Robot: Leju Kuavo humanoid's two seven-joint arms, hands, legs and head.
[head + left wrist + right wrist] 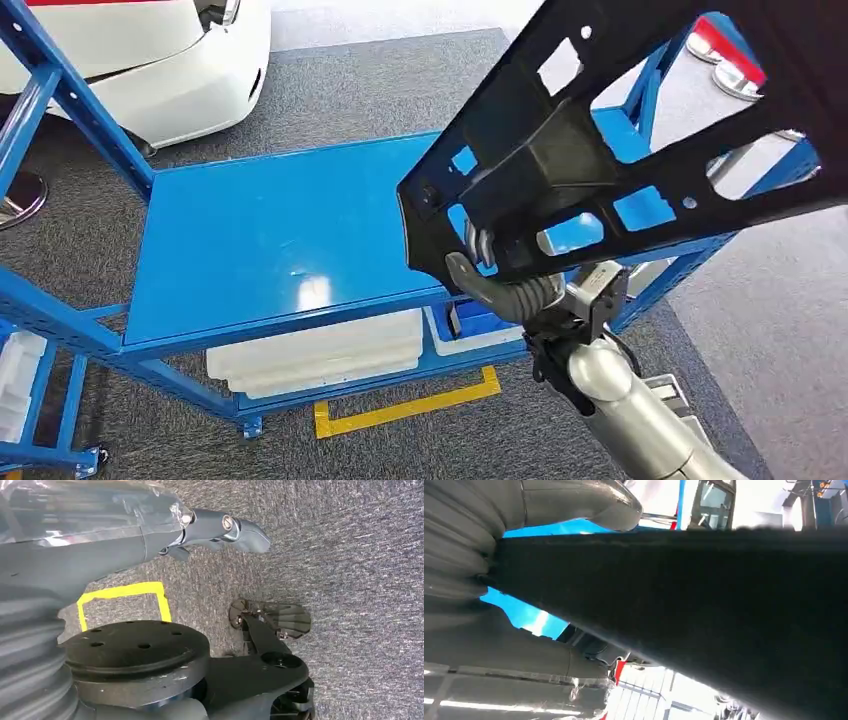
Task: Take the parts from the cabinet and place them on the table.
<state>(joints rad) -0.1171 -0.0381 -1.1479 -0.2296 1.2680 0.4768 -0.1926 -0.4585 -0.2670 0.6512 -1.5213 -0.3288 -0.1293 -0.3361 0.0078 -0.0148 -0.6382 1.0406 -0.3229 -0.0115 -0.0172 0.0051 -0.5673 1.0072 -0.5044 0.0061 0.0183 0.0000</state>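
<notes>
A large black plastic part [610,130] with several cut-out windows hangs tilted over the right end of the blue table [270,230] in the head view. My right hand [512,288] grips its lower edge from underneath, fingers curled around the rim. In the right wrist view the part [704,610] runs as a dark slab across the picture, with my thumb [579,500] pressed against it. My left hand [220,527] hangs over the grey carpet, fingers stretched out and holding nothing.
The table's lower shelf carries stacked white foam trays [320,355] and a blue bin [480,330]. A yellow floor marking [410,405] lies in front of it. A white vehicle body [150,60] stands behind, and another blue frame [40,330] at the left.
</notes>
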